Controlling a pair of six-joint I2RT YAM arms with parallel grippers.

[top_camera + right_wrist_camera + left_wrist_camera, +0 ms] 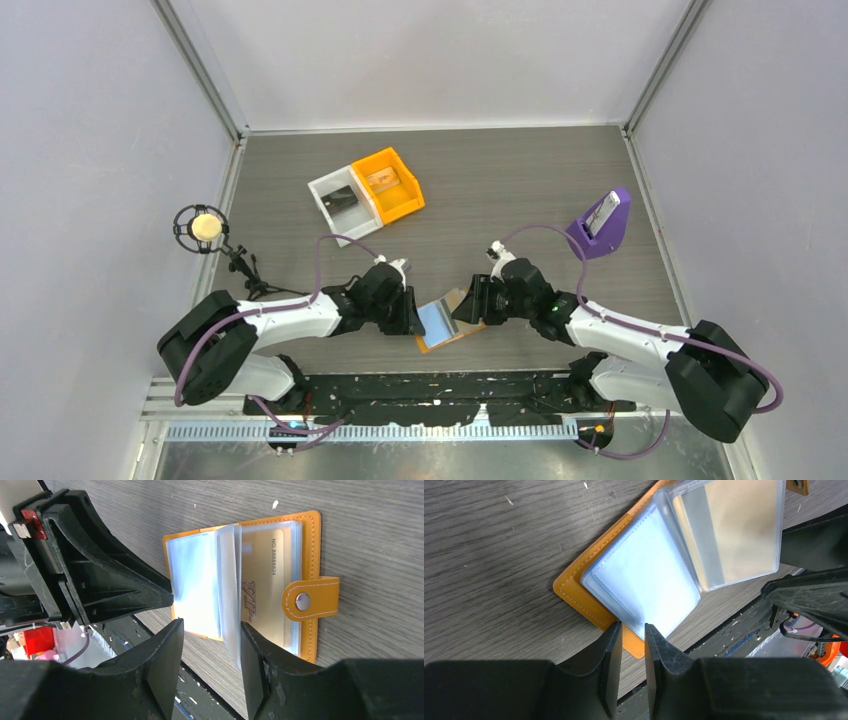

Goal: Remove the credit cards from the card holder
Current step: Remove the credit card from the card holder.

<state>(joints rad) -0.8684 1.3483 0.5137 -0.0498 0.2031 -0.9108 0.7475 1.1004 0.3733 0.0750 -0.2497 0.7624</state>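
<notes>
Grey wood-grain desk (pixel 500 180): card holder (pixel 447 322) is seen lying open, its edge between left gripper's parted fingers, plastic sleeves (pixel 227 580) straddled by parted right gripper (pixel 211 627)

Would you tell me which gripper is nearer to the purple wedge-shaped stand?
Right. The right gripper sits left of the purple wedge-shaped stand, at the open orange card holder; the left gripper is farther left, across that holder.
</notes>
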